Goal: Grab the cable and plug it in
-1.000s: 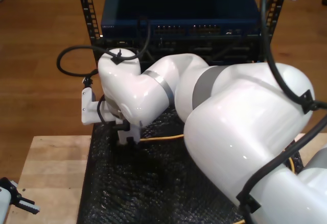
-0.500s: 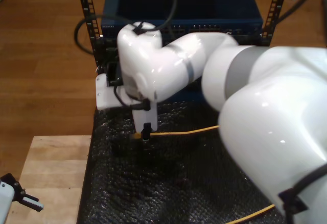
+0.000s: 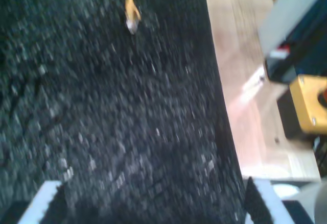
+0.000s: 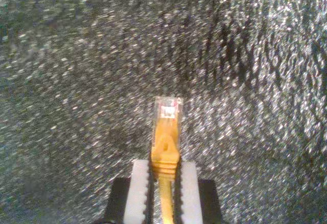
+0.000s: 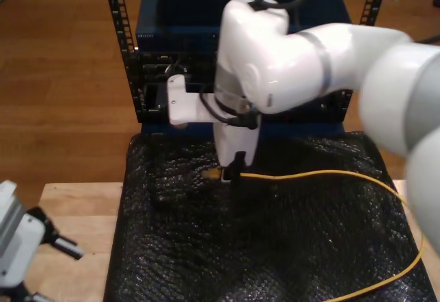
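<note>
The orange-yellow cable [image 5: 309, 173] lies across the black mat and loops to the exterior view's right edge. My second gripper [image 5: 232, 171] [image 4: 165, 170] is shut on the cable just behind its clear plug [image 4: 167, 109], which sticks out past the fingertips above the mat. In the exterior view the plug [image 5: 214, 174] points toward that view's left, in front of the rack. My first gripper [image 5: 62, 240] [image 3: 153, 203] is open and holds nothing at the exterior view's lower left. Its wrist view looks across the mat at the cable's other end far ahead.
A black rack [image 5: 117, 13] holding a blue switch [image 5: 179, 13] stands behind the black bubble-textured mat [image 5: 275, 247]. The mat covers a light wooden table [image 5: 75, 206] [image 3: 250, 81]. A yellow box [image 3: 309, 104] sits beyond the table's edge.
My second arm has swung toward the exterior view's right, carrying the plug with it. My first gripper has come further into the exterior view's lower left.
</note>
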You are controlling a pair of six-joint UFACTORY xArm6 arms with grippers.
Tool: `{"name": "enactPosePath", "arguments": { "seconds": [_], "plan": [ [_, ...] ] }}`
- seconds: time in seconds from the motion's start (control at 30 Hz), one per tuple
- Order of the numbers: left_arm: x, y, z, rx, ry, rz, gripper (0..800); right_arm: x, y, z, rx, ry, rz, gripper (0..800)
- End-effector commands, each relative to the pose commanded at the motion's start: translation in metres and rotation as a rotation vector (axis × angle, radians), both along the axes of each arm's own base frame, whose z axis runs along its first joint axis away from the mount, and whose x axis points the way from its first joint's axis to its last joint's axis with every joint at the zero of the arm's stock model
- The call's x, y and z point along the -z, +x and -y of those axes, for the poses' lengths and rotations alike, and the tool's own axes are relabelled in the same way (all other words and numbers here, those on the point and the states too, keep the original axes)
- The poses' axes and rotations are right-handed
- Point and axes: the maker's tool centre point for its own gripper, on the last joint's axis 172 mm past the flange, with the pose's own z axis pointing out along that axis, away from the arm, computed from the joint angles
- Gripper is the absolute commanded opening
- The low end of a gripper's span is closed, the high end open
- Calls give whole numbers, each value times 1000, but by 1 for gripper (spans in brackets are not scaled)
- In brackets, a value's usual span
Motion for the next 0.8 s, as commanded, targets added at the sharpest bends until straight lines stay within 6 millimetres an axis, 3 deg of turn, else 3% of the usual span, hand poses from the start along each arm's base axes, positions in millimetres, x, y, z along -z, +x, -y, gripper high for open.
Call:
{"name": "enactPosePath", "arguments": {
  "seconds": [0.23,0.37,0.8],
  "plan": [
    [-17,25,48,-15,-97,9,800,-25,-22,32,20,68,-50,4],
    [-21,39,70,-10,-147,14,800,-36,-24,52,75,101,-43,6],
    [-6,76,134,-1,-97,37,800,-64,-35,55,120,175,-52,7]
  ]
}}
